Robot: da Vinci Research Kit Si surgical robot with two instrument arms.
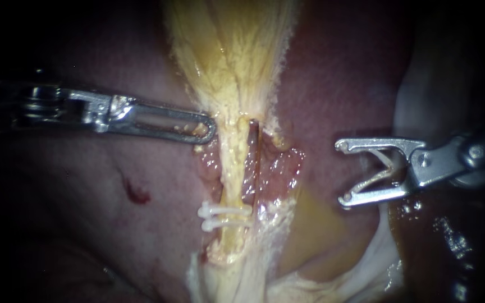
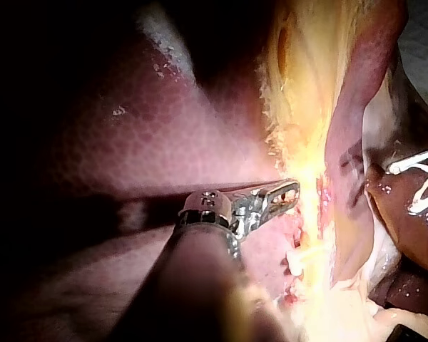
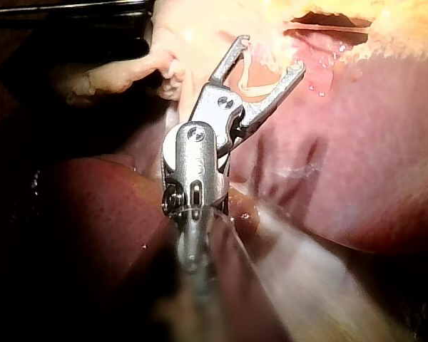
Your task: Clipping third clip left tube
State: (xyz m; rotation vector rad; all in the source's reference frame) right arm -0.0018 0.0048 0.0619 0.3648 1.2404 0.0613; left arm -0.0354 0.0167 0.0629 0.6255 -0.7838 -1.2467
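The left tube runs pale yellow down from the gallbladder, with a darker red tube just to its right. Two white clips sit across the left tube low down. My left instrument comes in level from the left, its slotted jaws shut on the yellow fringe at the gallbladder's neck. My right instrument hovers well right of the tubes, touching no tissue. Its jaws stand wide with a white clip seated between them, as the right wrist view also shows.
The liver lies pink on both sides of the tubes, with a small red spot on its left part. Raw red tissue borders the tubes. Whitish strands lie at the lower right.
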